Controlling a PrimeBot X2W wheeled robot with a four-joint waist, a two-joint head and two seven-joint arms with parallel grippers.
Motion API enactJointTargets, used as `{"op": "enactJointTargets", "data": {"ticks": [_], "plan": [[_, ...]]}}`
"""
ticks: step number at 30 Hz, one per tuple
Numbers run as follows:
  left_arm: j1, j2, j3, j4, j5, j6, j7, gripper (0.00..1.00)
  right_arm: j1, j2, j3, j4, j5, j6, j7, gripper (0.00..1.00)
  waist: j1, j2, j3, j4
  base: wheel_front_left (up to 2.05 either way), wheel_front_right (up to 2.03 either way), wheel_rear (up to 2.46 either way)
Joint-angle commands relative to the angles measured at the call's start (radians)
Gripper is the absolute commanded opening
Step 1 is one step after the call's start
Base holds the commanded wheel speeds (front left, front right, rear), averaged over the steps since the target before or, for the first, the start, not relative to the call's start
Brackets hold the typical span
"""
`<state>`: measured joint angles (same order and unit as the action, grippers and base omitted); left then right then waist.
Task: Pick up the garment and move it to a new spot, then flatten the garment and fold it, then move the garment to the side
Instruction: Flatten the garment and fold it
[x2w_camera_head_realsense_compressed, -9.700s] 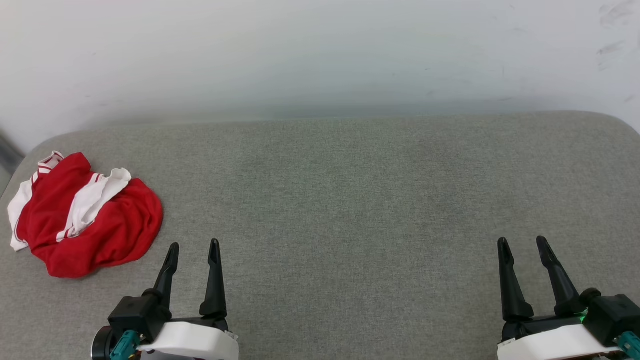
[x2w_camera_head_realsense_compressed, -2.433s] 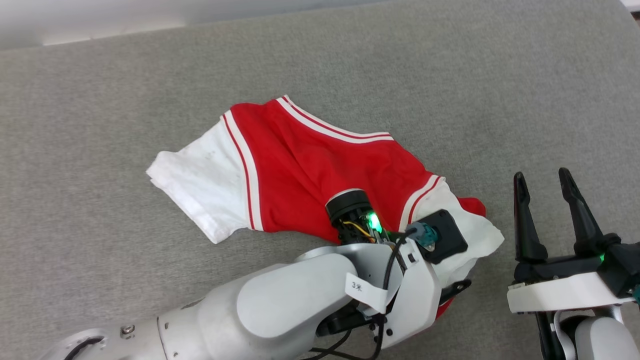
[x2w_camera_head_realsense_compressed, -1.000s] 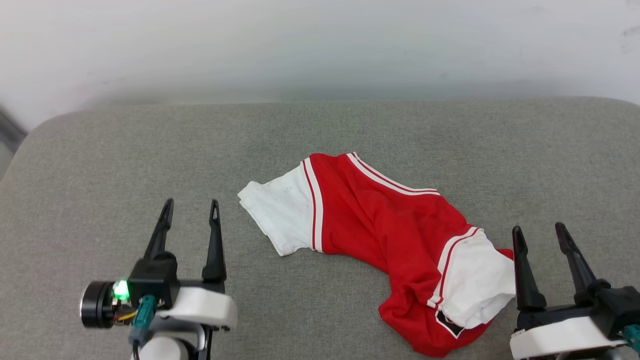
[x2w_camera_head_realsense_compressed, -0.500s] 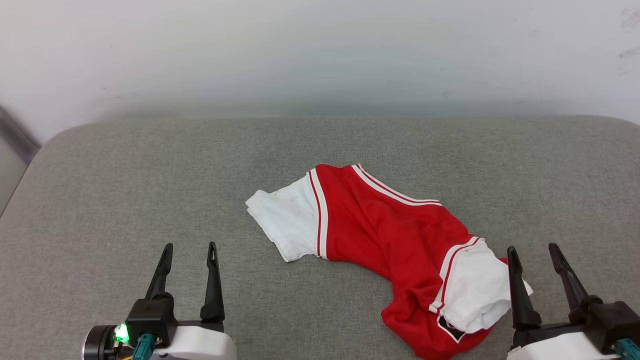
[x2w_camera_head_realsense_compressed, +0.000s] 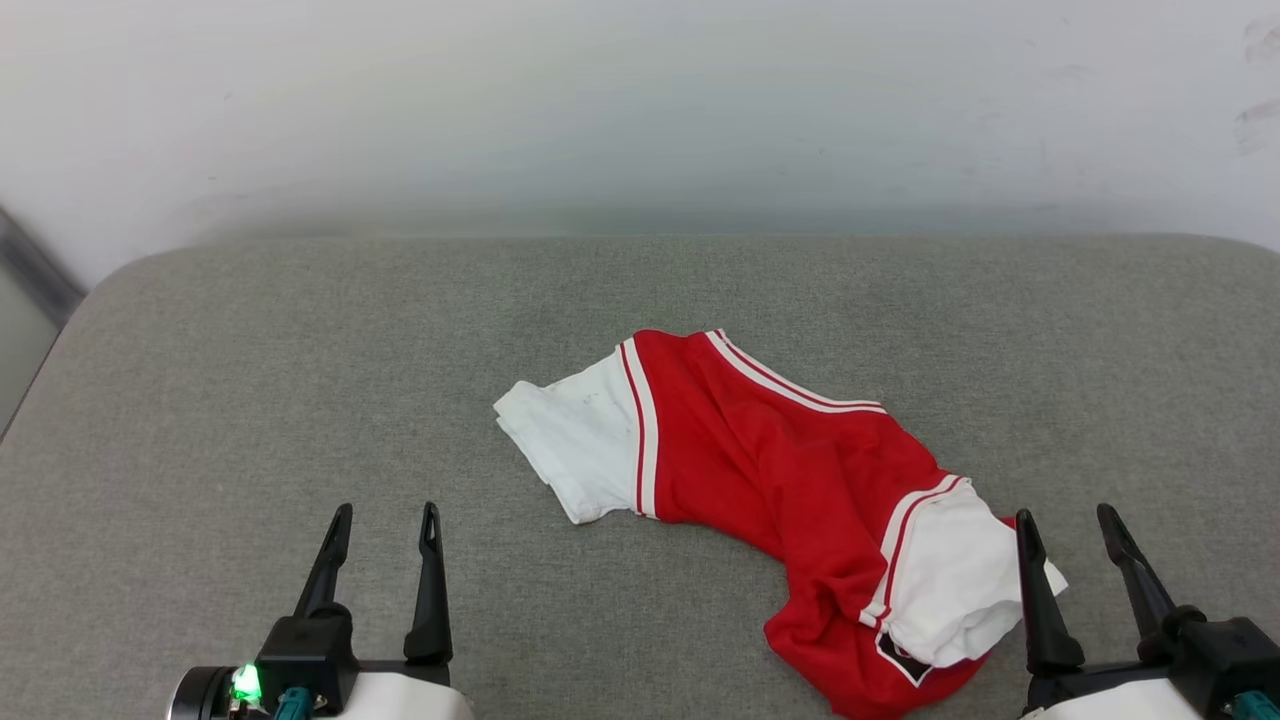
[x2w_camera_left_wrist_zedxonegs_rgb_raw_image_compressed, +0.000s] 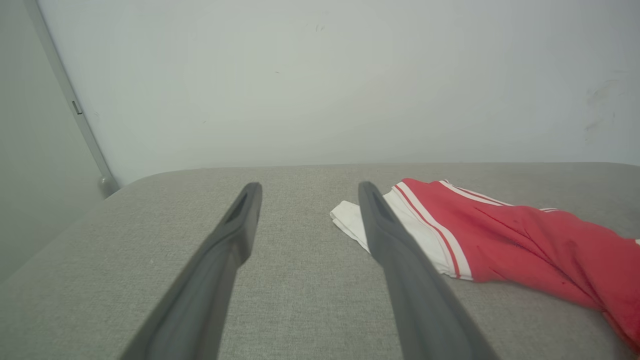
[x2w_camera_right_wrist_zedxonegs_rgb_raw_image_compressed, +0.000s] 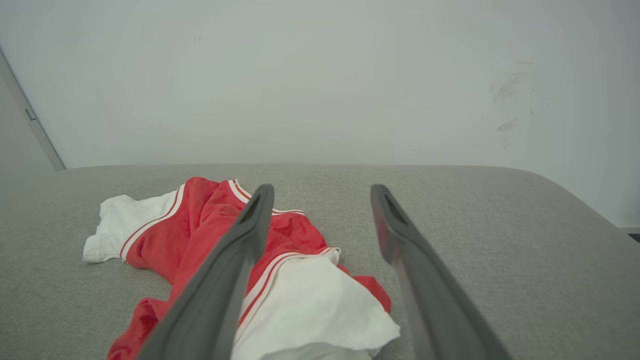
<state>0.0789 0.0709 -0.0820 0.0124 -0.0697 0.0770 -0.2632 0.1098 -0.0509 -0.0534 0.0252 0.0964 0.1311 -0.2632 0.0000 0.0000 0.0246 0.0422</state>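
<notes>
While the shirt (x2w_camera_head_realsense_compressed: 790, 480) lies crumpled on the grey cushion (x2w_camera_head_realsense_compressed: 300, 400), centre to lower right of the head view, the left gripper (x2w_camera_head_realsense_compressed: 385, 515) at lower left and right gripper (x2w_camera_head_realsense_compressed: 1068, 520) at lower right hang spread, grasping nothing.

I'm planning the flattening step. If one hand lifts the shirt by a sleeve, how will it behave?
Probably floppy: the shirt lies crumpled in soft folds, so the rest would likely hang and trail. It looks thin, so likely light. Pushed across the woven cushion, it may bunch rather than slide.
</notes>
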Motion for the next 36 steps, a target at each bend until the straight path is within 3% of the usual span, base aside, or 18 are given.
{"op": "enactJointTargets", "data": {"ticks": [1,13,22,27,30,36], "plan": [[0.013,-0.002,0.005,-0.003,0.006,-0.004,-0.002,1.00,0.014,0.001,-0.001,-0.001,0.005,-0.001,-0.002,1.00,0.0000,0.0000,0.001,0.000,0.00,0.00,0.00],[-0.001,-0.013,0.022,0.014,0.016,-0.035,-0.002,1.00,-0.034,0.001,-0.048,-0.024,-0.009,-0.001,-0.002,1.00,0.0000,0.0000,0.008,0.003,0.00,0.00,0.00],[-0.024,-0.018,0.026,0.008,0.015,-0.042,-0.002,1.00,-0.207,-0.005,-0.089,-0.124,-0.130,-0.001,-0.002,1.00,0.0000,0.0000,0.031,0.008,0.00,0.00,0.00],[-0.035,-0.020,0.024,0.011,0.010,-0.044,-0.002,1.00,-0.353,-0.100,-0.034,-0.046,-0.110,-0.001,-0.002,1.00,0.0000,0.0000,0.048,0.009,0.00,0.00,0.00],[-0.045,-0.020,0.020,0.012,0.006,-0.044,-0.002,1.00,-0.447,-0.193,0.045,0.056,-0.070,-0.001,0.016,1.00,0.0000,0.0000,0.062,0.011,0.00,0.00,0.00],[-0.067,-0.021,0.009,0.010,-0.009,-0.038,-0.002,1.00,-0.637,-0.394,0.279,0.174,0.113,-0.001,0.294,1.00,0.0000,0.0000,0.096,0.020,0.00,0.00,0.00]]}}
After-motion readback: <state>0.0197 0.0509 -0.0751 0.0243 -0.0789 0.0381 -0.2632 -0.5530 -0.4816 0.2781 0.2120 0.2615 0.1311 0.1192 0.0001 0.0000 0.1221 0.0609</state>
